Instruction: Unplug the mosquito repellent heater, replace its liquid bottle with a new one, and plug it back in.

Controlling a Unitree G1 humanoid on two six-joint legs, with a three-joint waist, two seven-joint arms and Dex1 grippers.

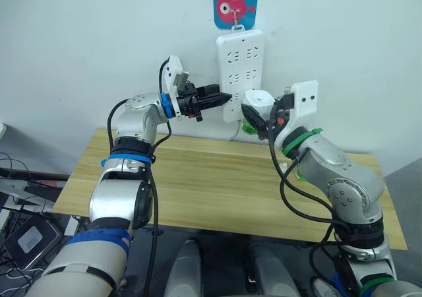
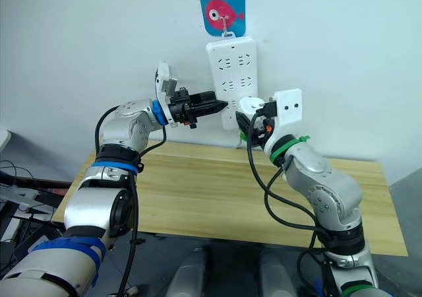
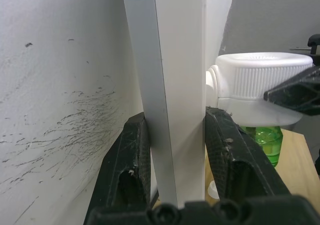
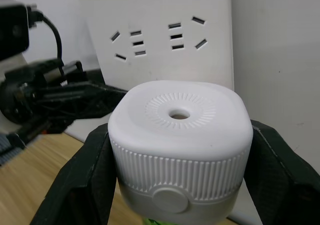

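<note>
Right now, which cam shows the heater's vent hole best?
Right wrist view: the mosquito repellent heater faces it top-on, vent hole centred, between the right tool fingers. The left wrist view shows it side-on; the eye views show it small beside the power strip.

Bright, even indoor light; soft shadows fall on the wall [image 1: 79,39]. Close-up end effector fingers [image 3: 127,170] look slightly blurred.

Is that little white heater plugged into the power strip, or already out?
Cannot tell for sure. The heater, held by the right hand, sits tight against the power strip, but its prongs are hidden.
</note>
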